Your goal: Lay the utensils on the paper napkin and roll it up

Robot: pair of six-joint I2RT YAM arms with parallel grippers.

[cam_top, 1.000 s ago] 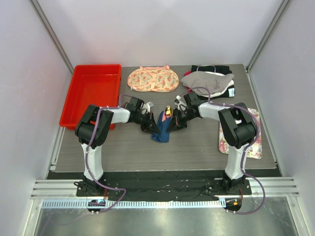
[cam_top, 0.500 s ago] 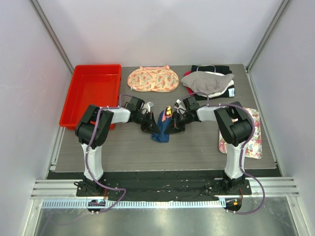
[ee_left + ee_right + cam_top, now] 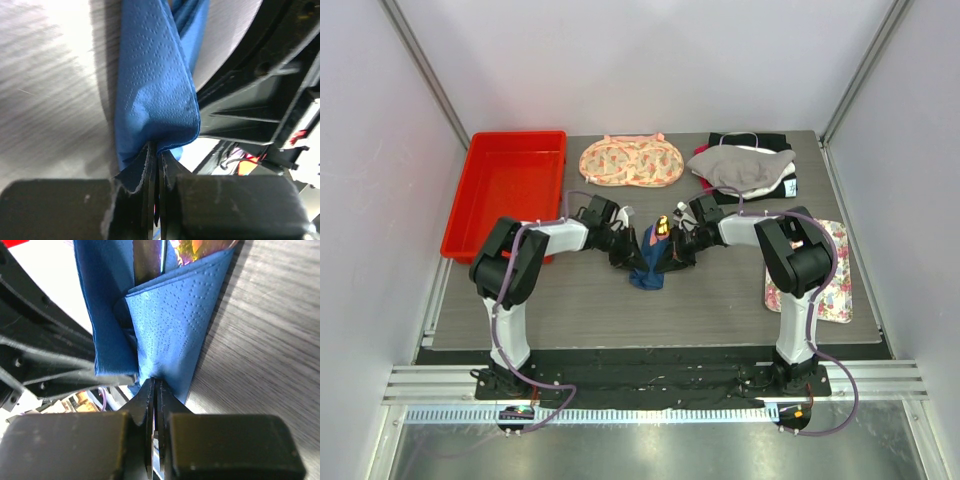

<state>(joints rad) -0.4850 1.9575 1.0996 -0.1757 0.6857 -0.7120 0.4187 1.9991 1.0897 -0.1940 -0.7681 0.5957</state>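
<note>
The dark blue paper napkin [image 3: 649, 264] lies folded between my two grippers on the middle of the table. The utensils [image 3: 661, 227] poke out of its top end, showing a yellow-orange tip. In the right wrist view the utensils [image 3: 192, 247] lie inside the napkin [image 3: 172, 325] fold. My left gripper [image 3: 631, 251] is shut on the napkin's left edge; in the left wrist view the napkin [image 3: 150, 85] runs into the left gripper [image 3: 156, 151]. My right gripper [image 3: 673, 251] is shut on the right edge, the right gripper [image 3: 156, 383] pinching the sheet's lower corner.
A red tray [image 3: 505, 190] stands at the back left. A peach floral cloth [image 3: 630, 162] and a pile of grey and black fabric [image 3: 745, 168] lie along the back edge. A white floral mat [image 3: 832, 275] lies at the right, beside the right arm.
The right arm's forearm has swung slightly to the left. Both grippers stay on the napkin bundle, which has barely moved.
</note>
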